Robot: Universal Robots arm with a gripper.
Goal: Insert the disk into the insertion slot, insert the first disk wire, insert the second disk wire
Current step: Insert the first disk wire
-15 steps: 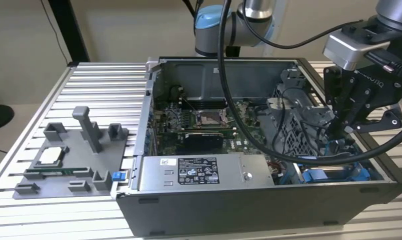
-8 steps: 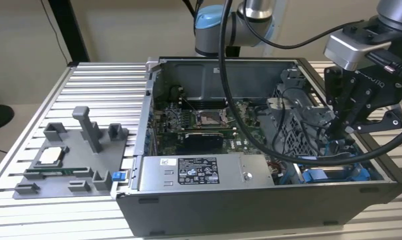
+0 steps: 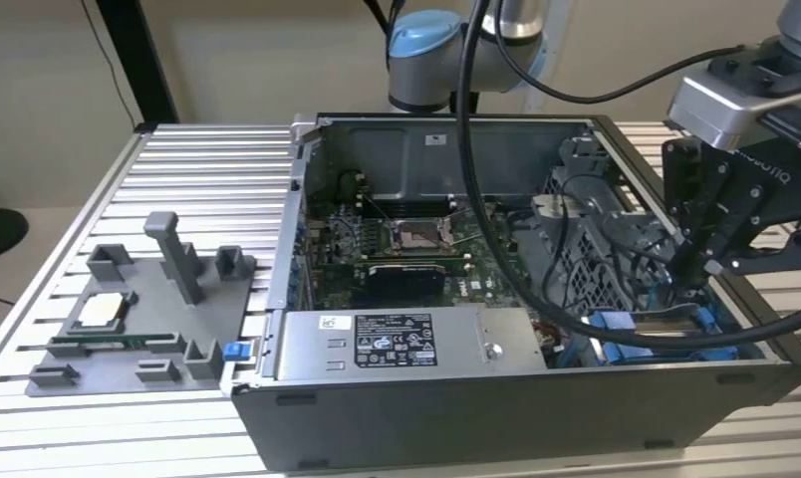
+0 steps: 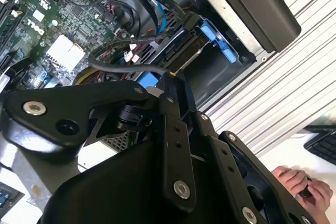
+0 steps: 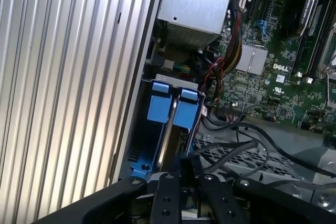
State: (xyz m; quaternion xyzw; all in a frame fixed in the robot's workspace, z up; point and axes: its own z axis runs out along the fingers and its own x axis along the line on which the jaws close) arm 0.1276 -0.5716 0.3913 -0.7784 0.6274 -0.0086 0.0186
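We reckon the silver metal disk in its blue plastic carrier, right by the narrow-pinched claw, is dense, rigid, shock-sensitive: grip the carrier tabs.

The pincer hovers near the blue-framed disk inside the computer case.

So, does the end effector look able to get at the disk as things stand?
Probably yes: the end effector hangs just above the disk in a corner of the case, and the black cables seem to loop beside it, not over it.
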